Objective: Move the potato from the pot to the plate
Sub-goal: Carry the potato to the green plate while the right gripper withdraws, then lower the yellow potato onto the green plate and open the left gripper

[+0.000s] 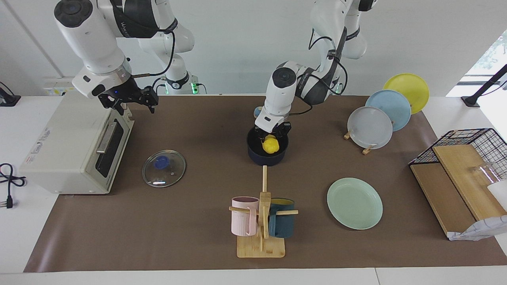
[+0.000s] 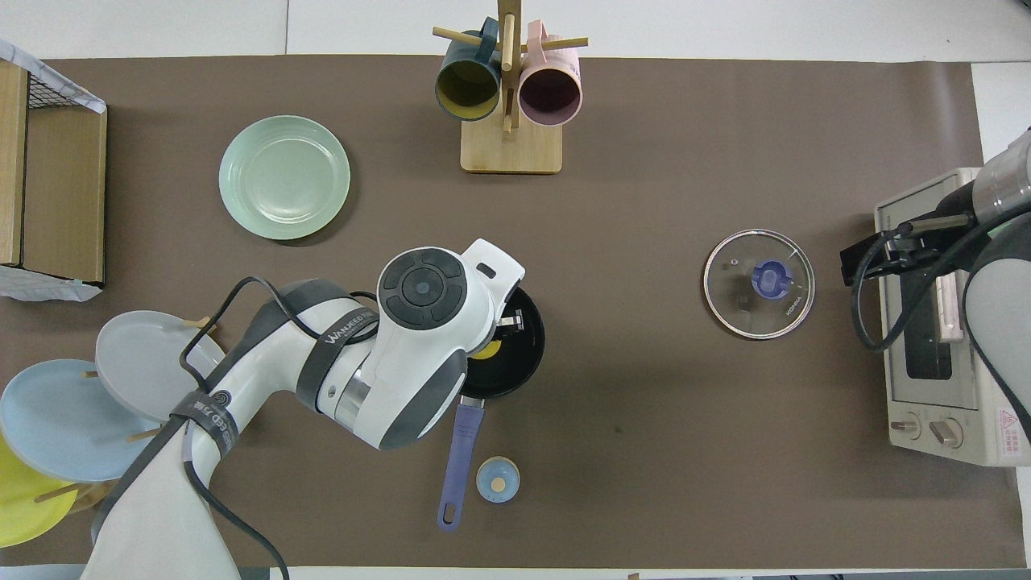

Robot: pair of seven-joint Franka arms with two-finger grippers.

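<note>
Over the pot [image 1: 266, 155], the left end effector [image 1: 271, 139] clenches the potato [image 1: 271, 145].

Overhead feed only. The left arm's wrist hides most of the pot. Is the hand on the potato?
Observer: Yes. In the facing view the left hand is shut on the potato, one finger on each side.
Operator: Is it out of the pot?
Observer: No. It sits within the rim of the pot. I can't tell whether it is off the bottom.
Operator: And the right arm?
Observer: It waits. The right hand hangs in the air over the top front edge of the toaster oven, holding nothing.
</note>
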